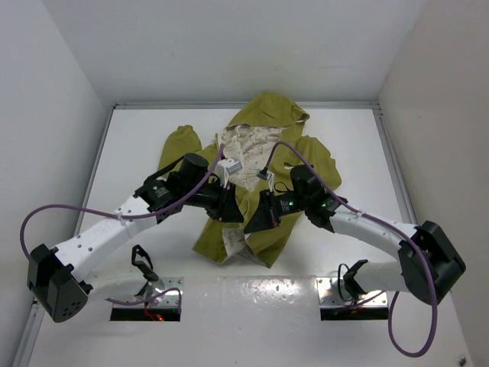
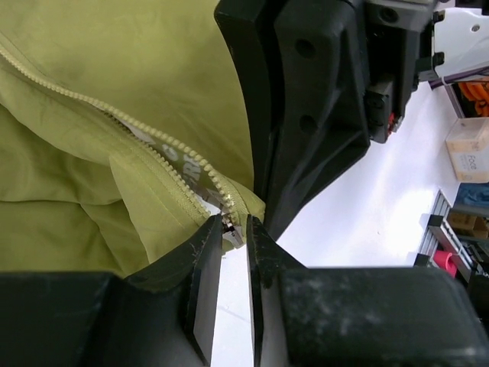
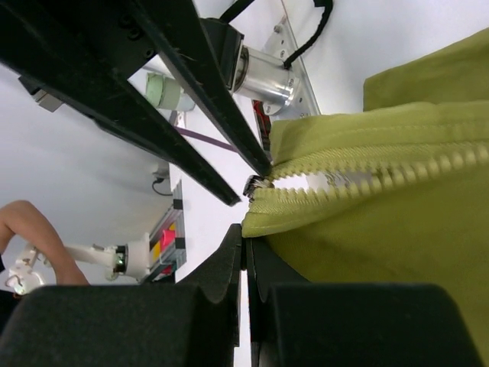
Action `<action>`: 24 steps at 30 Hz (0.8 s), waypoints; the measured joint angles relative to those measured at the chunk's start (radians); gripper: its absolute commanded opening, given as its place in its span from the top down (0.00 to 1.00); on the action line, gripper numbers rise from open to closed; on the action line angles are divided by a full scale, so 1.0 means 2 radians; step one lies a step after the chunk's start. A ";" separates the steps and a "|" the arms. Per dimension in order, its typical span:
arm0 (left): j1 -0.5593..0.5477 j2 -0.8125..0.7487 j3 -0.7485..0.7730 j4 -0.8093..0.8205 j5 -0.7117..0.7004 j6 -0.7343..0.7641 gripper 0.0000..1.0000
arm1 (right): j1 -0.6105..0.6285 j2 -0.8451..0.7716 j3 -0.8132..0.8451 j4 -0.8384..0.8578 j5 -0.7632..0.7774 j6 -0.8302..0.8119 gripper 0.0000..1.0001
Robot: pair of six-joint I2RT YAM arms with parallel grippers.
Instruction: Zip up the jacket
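The olive-green jacket (image 1: 263,134) lies open on the white table (image 1: 137,153), hood at the far side, cream lining showing. Both grippers meet at its near hem. My left gripper (image 1: 235,216) is closed to a narrow gap on the metal zipper slider (image 2: 229,226) at the bottom of the pale teeth; its fingertips (image 2: 210,237) touch the green fabric (image 2: 114,61). My right gripper (image 3: 244,238) is shut on the hem corner (image 3: 263,225) just below the slider (image 3: 253,186). The zipper teeth part above the slider. The right gripper (image 1: 256,222) sits beside the left.
White walls enclose the table on the left, far and right sides. Purple cables (image 1: 92,212) loop off both arms. Two metal base plates (image 1: 149,294) sit at the near edge. The right gripper's black body (image 2: 321,99) crowds the left wrist view.
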 measured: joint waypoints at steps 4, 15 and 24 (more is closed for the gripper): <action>-0.001 0.005 0.000 0.000 -0.002 -0.002 0.81 | 0.004 -0.004 0.000 0.000 0.000 -0.007 1.00; -0.005 0.006 0.000 0.002 -0.002 -0.004 1.00 | 0.005 -0.006 0.000 0.000 -0.002 -0.017 1.00; -0.008 0.010 0.017 0.001 -0.004 -0.004 1.00 | 0.011 -0.014 0.000 -0.006 -0.004 -0.047 1.00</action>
